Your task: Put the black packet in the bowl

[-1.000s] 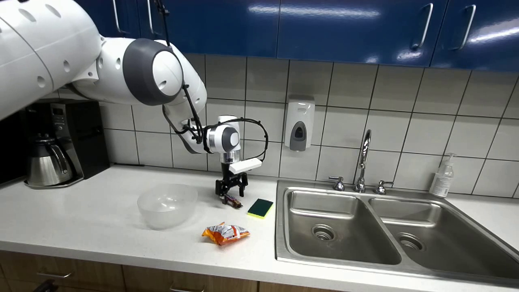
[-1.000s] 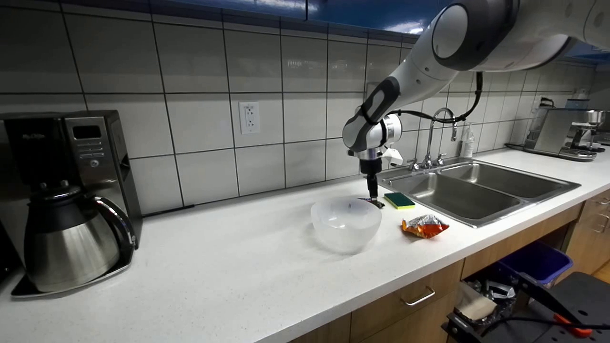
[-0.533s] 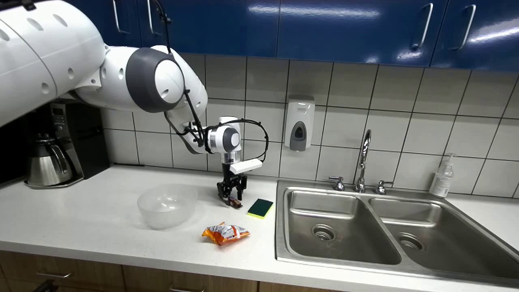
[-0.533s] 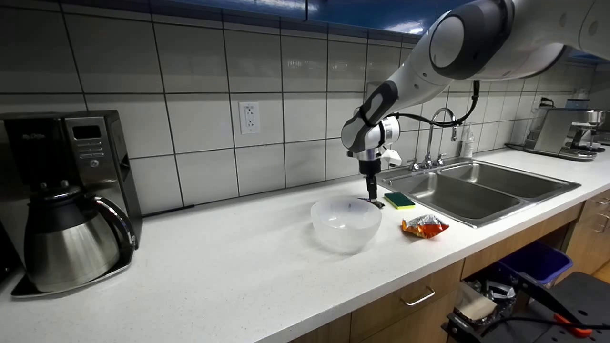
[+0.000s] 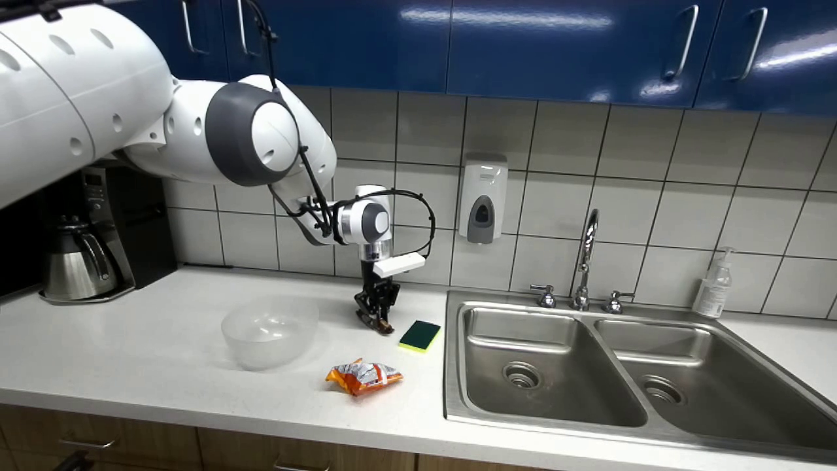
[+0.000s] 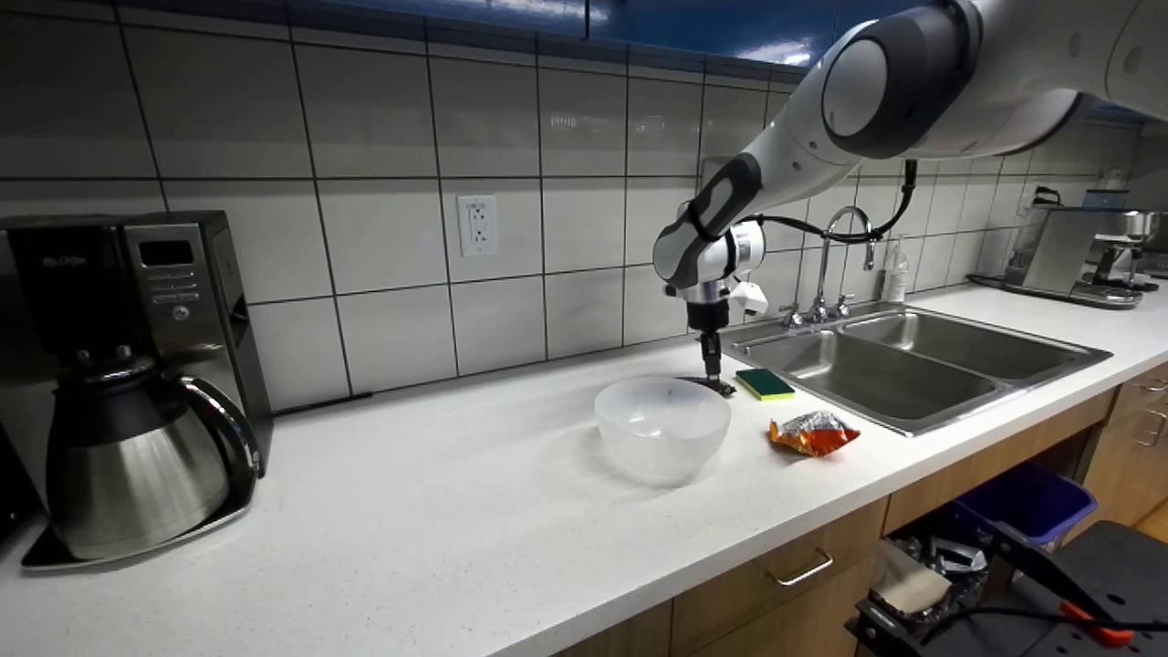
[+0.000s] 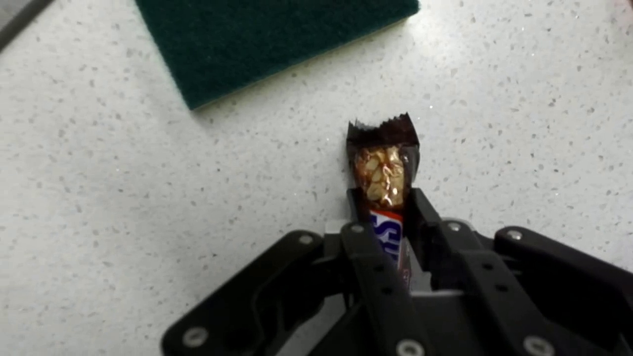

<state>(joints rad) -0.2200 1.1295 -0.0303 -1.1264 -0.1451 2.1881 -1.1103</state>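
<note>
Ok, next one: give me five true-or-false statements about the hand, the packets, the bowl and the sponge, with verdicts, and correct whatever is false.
1. The hand is closed on the black packet. True.
2. The bowl stands upright on the counter. True.
3. The black packet is inside the bowl. False: it is outside, in the hand's grip.
4. The sponge and the orange-red packet lie on the counter. True.
5. The sponge's yellow side faces up. False: its dark green side does.

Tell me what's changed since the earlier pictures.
The gripper, open before, has closed on the packet; the arm's grey-banded joint has dipped slightly. The packet hasn't lifted. The bowl, sponge and orange bag stayed put.
</note>
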